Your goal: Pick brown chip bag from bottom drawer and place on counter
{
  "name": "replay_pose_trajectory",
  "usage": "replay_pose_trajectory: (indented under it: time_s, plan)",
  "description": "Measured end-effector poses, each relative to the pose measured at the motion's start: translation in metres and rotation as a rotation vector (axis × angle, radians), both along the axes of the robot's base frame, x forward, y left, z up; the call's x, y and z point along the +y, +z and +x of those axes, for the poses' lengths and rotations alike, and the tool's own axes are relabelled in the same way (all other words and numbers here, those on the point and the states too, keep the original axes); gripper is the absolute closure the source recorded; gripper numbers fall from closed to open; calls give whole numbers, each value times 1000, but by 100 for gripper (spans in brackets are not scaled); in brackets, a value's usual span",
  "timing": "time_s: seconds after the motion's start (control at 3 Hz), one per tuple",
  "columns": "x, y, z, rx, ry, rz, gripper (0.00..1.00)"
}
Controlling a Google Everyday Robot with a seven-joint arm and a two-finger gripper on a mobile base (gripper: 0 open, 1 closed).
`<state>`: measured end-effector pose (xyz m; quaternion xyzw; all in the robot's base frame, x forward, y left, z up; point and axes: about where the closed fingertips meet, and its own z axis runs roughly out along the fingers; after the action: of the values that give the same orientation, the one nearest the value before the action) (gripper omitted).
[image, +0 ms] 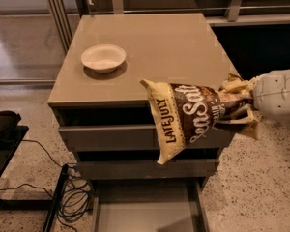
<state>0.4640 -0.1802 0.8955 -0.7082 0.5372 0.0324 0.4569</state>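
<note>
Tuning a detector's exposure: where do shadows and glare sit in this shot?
Camera view: the bowl throws a soft shadow toward its near side on the counter, which carries only a mild sheen; the gripper, at the right edge, holds the brown chip bag, evenly lit without strong glare; the bottom drawer lies dimmer.

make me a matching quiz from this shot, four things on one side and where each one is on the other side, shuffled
Things:
1 brown chip bag
2 bowl
3 bottom drawer
4 gripper

Places or states:
a pulled open, lowest of all
b at the view's right edge, shut on the bag's end
c in the air, held by one end
d sitting on the counter

Pairs: 1-c, 2-d, 3-a, 4-b
</note>
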Motion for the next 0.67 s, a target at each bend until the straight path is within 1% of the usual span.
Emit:
replay_pose_trajectory:
  time_s: [0.33, 0.67]
  plan:
    - [1, 8, 44, 0, -16, 0, 100]
    - [17, 20, 105, 37, -59, 61, 100]
